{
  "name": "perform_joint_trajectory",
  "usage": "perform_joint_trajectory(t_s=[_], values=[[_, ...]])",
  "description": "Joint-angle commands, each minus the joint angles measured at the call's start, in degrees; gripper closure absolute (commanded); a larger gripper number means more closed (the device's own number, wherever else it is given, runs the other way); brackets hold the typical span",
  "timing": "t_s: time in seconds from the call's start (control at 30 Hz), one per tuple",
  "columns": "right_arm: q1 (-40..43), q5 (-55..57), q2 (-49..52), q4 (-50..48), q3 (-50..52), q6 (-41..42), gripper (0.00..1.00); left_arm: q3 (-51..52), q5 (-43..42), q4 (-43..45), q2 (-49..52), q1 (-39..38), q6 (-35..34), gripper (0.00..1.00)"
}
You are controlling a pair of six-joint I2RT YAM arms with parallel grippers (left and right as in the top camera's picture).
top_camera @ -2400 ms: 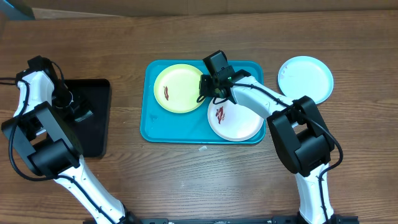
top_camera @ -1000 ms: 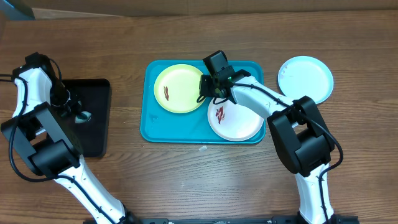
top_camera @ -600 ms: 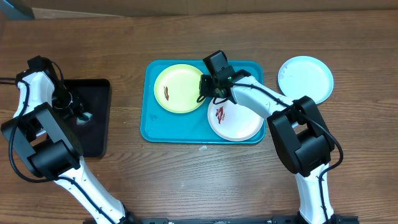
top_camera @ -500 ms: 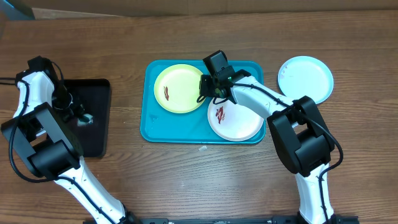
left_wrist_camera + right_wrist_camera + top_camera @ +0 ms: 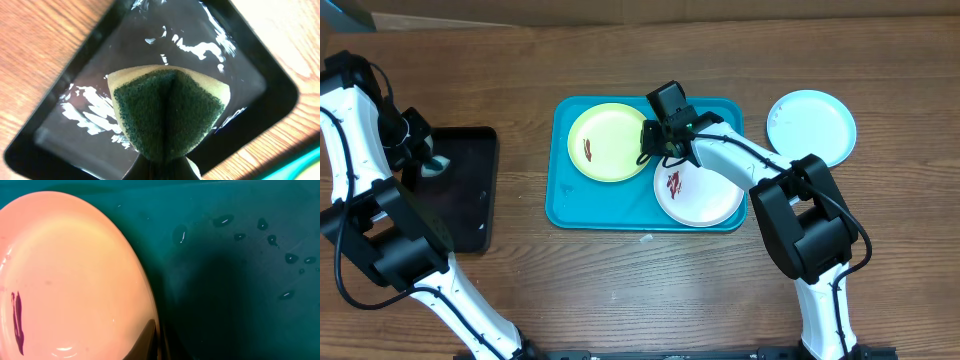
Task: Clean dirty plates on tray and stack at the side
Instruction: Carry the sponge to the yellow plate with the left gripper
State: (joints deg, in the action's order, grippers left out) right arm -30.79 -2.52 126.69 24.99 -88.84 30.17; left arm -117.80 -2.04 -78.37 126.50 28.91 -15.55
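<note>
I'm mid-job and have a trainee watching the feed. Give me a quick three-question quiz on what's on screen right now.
1. True or false: the pale blue plate lies on the turquoise tray.
2. What does the left gripper hold? A: a sponge. B: a plate. C: nothing.
3. How many plates are on the tray, and which colours?

Key:
1. False. It lies on the table, to the right of the tray.
2. A.
3. Two: the yellow-green plate and the white plate.
</note>
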Motion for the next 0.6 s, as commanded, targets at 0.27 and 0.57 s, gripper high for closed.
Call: perform_joint_trajectory(t_s=[0.27,0.57], values=[[0.1,-0.7,-0.9,0.4,-0.2,-0.3,0.96,1.0,-21.9,1.2,-1.6,1.1,6.8,0.96],[-1.0,-2.7,-0.9,-0.1,-0.2,-2.3,0.96,1.0,-26.3,-0.1,-1.6,2.3,12.8,0.96]])
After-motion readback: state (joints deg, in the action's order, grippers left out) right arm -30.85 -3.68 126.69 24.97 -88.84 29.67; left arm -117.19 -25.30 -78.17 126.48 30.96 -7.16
